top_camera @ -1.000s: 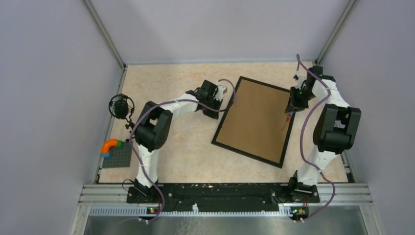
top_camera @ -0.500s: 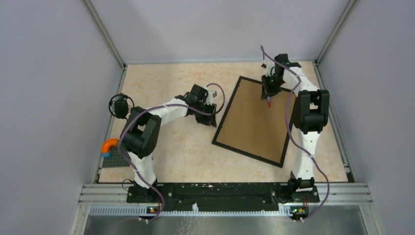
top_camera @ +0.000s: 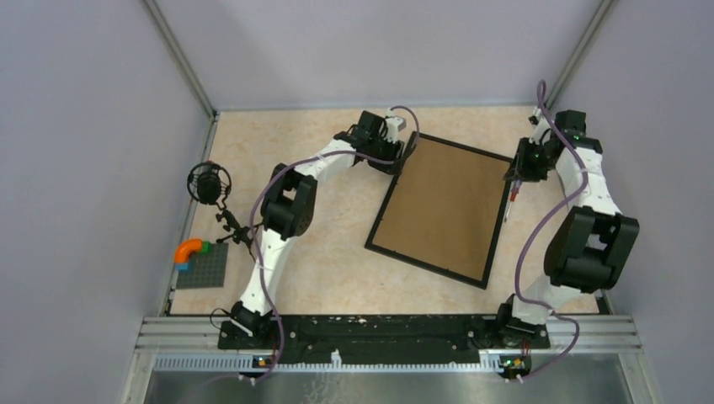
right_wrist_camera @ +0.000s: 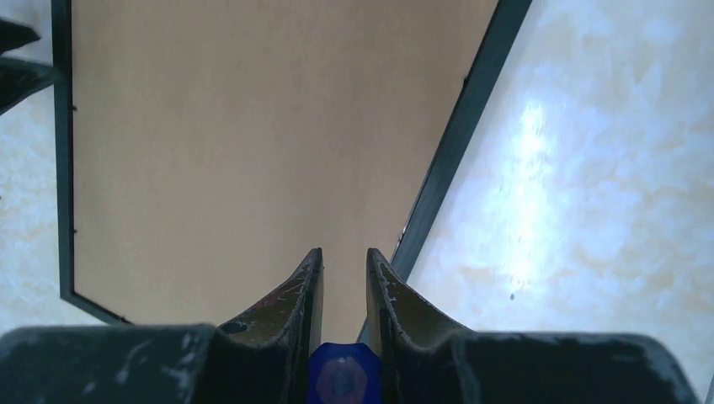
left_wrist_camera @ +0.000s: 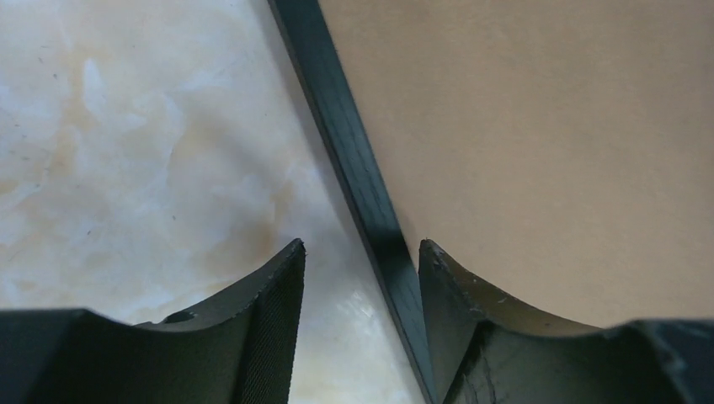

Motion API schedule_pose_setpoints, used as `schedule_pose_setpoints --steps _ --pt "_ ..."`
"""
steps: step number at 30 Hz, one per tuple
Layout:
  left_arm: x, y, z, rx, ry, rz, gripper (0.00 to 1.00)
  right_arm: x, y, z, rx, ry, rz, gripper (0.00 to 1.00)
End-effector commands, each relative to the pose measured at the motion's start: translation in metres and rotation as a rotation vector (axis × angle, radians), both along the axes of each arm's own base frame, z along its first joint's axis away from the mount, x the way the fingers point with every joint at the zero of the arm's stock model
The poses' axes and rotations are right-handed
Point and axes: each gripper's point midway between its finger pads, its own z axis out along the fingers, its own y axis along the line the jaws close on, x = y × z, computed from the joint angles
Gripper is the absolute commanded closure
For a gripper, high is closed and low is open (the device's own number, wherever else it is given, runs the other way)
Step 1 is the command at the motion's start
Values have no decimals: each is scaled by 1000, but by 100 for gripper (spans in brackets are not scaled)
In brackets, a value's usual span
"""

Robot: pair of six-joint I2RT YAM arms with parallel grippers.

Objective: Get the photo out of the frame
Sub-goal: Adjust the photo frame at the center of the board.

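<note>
The frame (top_camera: pixel 442 206) lies face down on the table, its brown board back up inside a thin black rim (left_wrist_camera: pixel 354 160). The photo is hidden under that board. My left gripper (top_camera: pixel 402 151) is at the frame's far left corner. It is open (left_wrist_camera: pixel 360 252), with the black rim running between its fingers, close to the right finger (left_wrist_camera: pixel 446 295). My right gripper (top_camera: pixel 515 172) hovers over the frame's right edge (right_wrist_camera: pixel 455 143). It is shut (right_wrist_camera: pixel 345 257) on a thin tool with a blue hexagonal end (right_wrist_camera: pixel 341 379), whose silvery tip (top_camera: pixel 510 200) points down at the rim.
A grey baseplate (top_camera: pixel 202 265) with an orange curved piece (top_camera: pixel 189 249) lies at the near left. A black round device on a stalk (top_camera: pixel 208 182) stands by the left wall. Grey walls close in the table on three sides.
The left gripper has opened and moved from the frame's left side up to its far left corner. The right arm swung in over the board, then back to the right edge.
</note>
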Motion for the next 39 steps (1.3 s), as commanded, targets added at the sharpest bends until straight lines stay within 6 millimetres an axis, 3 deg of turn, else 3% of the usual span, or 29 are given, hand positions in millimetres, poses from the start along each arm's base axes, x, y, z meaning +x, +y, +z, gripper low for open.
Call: schedule_pose_setpoints --steps 1,3,6,8,12,17,21,23,24,27,29,33,39 --pt "17 -15 -1 11 -67 -10 41 -15 2 6 9 -72 -78 100" --pt "20 -16 -10 48 -79 -9 41 -20 2 0 18 -70 -109 100" --pt "14 -7 -31 146 -71 -11 50 -20 -2 -6 25 -62 -162 100" --pt "4 6 -48 212 -22 2 57 -16 -8 -7 29 -67 -196 100" --pt "-19 43 -78 358 65 48 82 -9 -14 -8 50 -68 -228 100" --pt "-46 85 -88 483 143 121 100 -2 -14 -17 65 -24 -214 100" --pt "-76 118 -96 505 267 200 100 7 -14 -24 88 -10 -205 100" --pt "-85 120 -88 435 316 202 100 13 -16 -22 86 -4 -199 100" --pt "-82 118 -77 385 287 197 98 14 -22 -20 62 -3 -205 100" --pt "-76 100 -39 248 157 118 70 14 -53 -8 -38 -31 -259 100" --pt "-71 85 -17 169 113 62 56 14 -76 4 -128 -74 -273 100" --pt "-54 71 5 136 35 -2 51 21 -109 16 -328 -140 -243 100" --pt "-45 49 5 78 51 -83 49 39 -103 -31 -229 40 -157 100"
